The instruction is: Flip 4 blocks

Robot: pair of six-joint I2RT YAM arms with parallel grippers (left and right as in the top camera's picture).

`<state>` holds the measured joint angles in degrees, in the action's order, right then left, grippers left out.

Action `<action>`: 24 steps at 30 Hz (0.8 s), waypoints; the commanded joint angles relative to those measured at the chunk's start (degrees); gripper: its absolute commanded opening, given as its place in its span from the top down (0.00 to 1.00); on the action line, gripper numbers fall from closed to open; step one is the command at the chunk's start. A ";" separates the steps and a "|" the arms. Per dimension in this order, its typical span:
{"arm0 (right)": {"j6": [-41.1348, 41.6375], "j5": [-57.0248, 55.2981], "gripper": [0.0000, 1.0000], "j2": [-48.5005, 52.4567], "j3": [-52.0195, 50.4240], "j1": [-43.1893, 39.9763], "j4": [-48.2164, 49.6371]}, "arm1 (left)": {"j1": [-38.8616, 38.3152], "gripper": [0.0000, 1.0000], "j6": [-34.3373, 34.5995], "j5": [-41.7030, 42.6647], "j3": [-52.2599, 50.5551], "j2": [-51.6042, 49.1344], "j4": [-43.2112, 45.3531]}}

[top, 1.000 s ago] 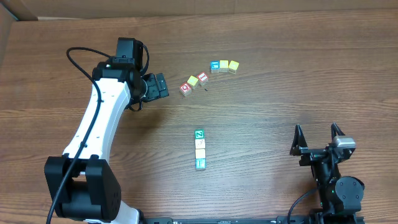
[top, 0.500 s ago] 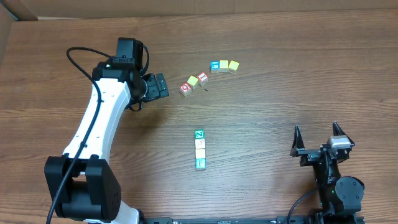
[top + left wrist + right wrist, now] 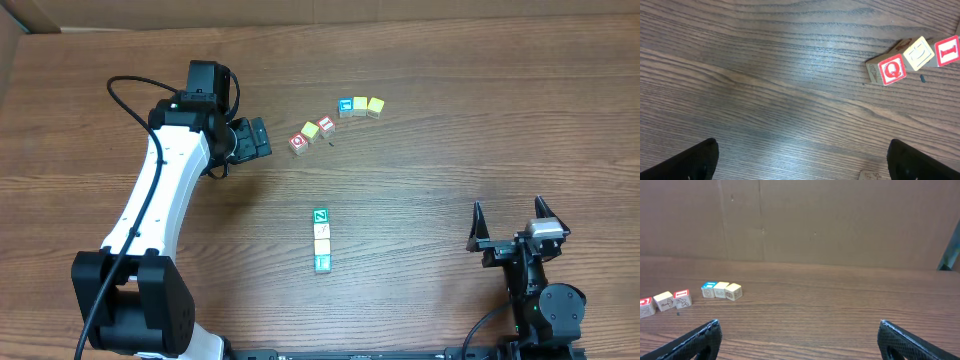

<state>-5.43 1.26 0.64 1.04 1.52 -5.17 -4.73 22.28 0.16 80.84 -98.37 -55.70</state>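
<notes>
Four blocks lie in a short column at the table's middle: a green Z block (image 3: 320,215), a pale cream one (image 3: 321,231), a yellow one (image 3: 322,247) and a teal-blue one (image 3: 322,263). My left gripper (image 3: 262,138) hovers open to the upper left of them, beside the red Q cube (image 3: 298,143). In the left wrist view the gripper (image 3: 802,155) has only bare wood between its fingers. My right gripper (image 3: 509,208) stands open at the lower right, far from the column, and in its wrist view the gripper (image 3: 800,335) is empty. Only the left wrist view shows the column's end, at its bottom edge.
A row of cubes, red Q (image 3: 892,71), cream (image 3: 918,52) and red I (image 3: 947,50), lies right of the left gripper. Further back sit blue (image 3: 346,106), cream (image 3: 360,105) and yellow (image 3: 375,105) cubes. A cardboard wall (image 3: 800,220) closes the far edge.
The right gripper has shifted very slightly at the lower right. The left arm and all the blocks stay where they were.
</notes>
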 commanded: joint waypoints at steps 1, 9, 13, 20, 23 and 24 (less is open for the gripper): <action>-0.42 0.13 0.00 -0.48 -0.59 -0.31 0.37 | 0.31 0.00 -0.46 -0.59 0.28 0.22 0.13; -0.42 0.13 0.00 -0.48 -0.59 -0.31 0.37 | 0.31 0.00 -0.46 -0.59 0.28 0.22 0.13; -0.39 0.13 0.00 -0.48 -0.59 -0.31 0.37 | 0.31 0.00 -0.46 -0.61 0.28 0.00 0.13; -0.39 0.13 0.00 -0.48 -0.59 -0.31 0.37 | -1.11 0.00 -0.46 -0.59 0.28 6.08 0.13; -0.42 0.13 0.00 -0.48 -0.59 -0.31 0.37 | -2.05 0.00 -0.46 -0.61 0.28 12.00 0.13; -0.39 0.13 0.00 -0.48 -0.59 -0.31 0.37 | -2.27 0.00 -0.46 -0.59 0.28 14.38 0.13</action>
<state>-5.61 1.26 0.64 1.04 1.52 -5.17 -5.98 22.28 0.14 80.62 -92.36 -55.72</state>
